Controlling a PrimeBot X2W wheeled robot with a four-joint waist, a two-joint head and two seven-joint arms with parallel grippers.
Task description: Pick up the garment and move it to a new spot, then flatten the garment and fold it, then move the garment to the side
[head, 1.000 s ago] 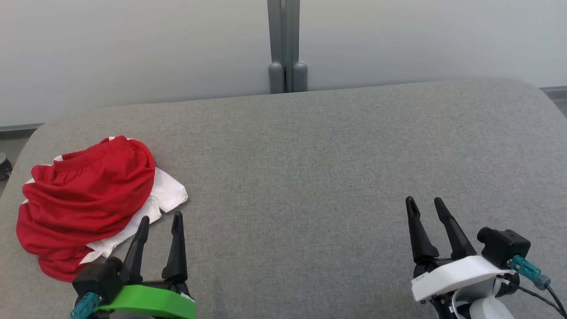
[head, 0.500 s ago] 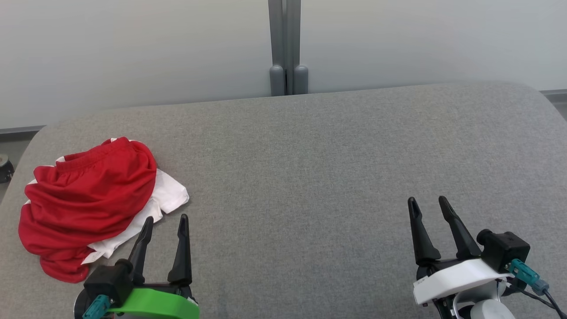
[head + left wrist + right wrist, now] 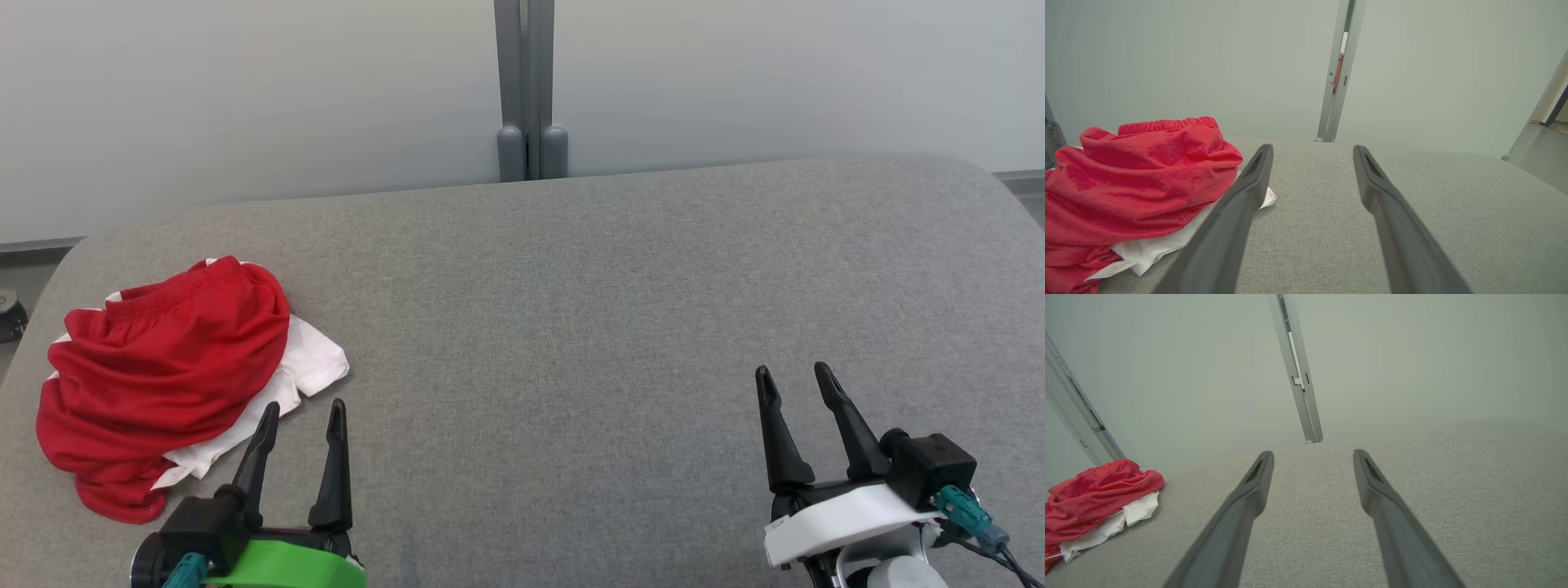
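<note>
left gripper (image 3: 304,406): fingers spread, nothing between them, well above the grey padded surface (image 3: 571,310). its left finger sits just beside the white edge of the garment (image 3: 163,359), a crumpled red and white heap at the surface's left end. right gripper (image 3: 792,371): fingers spread, empty, well apart from the garment.

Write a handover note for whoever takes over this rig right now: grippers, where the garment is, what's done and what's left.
Left gripper: open, empty, fingertips beside the garment, at its near right edge.
Right gripper: open, empty, over the bare grey surface on the right.
The garment, red with white underneath, lies crumpled in a heap at the surface's left end.
Done: nothing, judging by the heap; it is not picked up yet.
Left: pick it up and move it, flatten, fold, then move it aside.
</note>
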